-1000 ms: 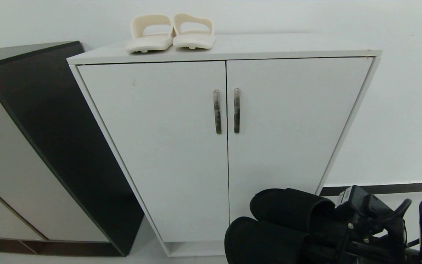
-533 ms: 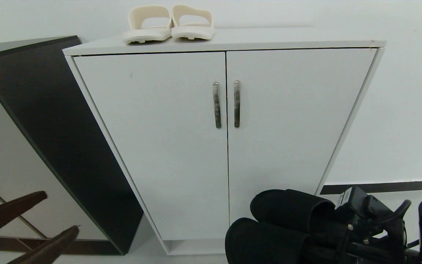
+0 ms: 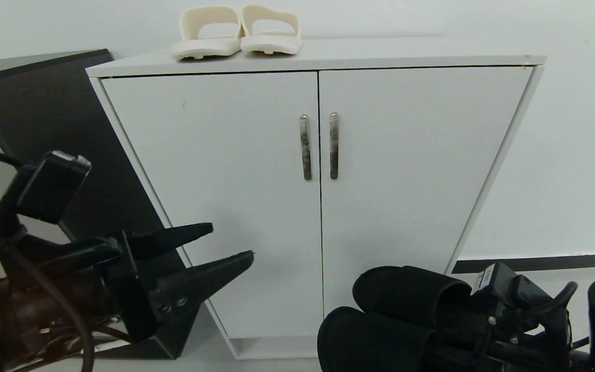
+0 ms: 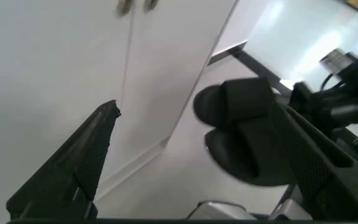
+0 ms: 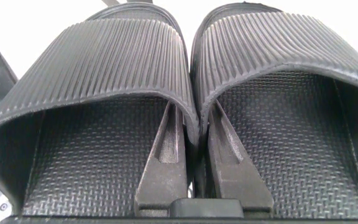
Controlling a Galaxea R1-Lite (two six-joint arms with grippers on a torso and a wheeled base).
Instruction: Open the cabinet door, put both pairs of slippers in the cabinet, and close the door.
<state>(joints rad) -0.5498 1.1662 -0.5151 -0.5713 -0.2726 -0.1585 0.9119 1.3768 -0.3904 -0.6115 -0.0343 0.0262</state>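
Observation:
A white two-door cabinet [image 3: 256, 206] stands shut, with two metal handles [image 3: 306, 147] at its middle seam. A cream pair of slippers [image 3: 235, 30] rests on its top at the back left. My right gripper [image 5: 191, 146] is shut on the black pair of slippers [image 3: 395, 315], one finger inside each slipper, pinching their inner walls together; the pair hangs low at the cabinet's right front. The black slippers [image 4: 247, 137] also show in the left wrist view. My left gripper [image 3: 222, 245] is open and empty, low in front of the left door.
A dark-sided cabinet [image 3: 70, 155] stands close against the white cabinet's left side. A white wall [image 3: 576, 155] with a dark skirting strip [image 3: 535, 264] runs behind on the right. Pale floor [image 3: 215, 356] lies below the doors.
My left arm has risen into the head view from the lower left and its open fingers now point at the left door. The white cabinet looks slightly larger. The right arm kept still.

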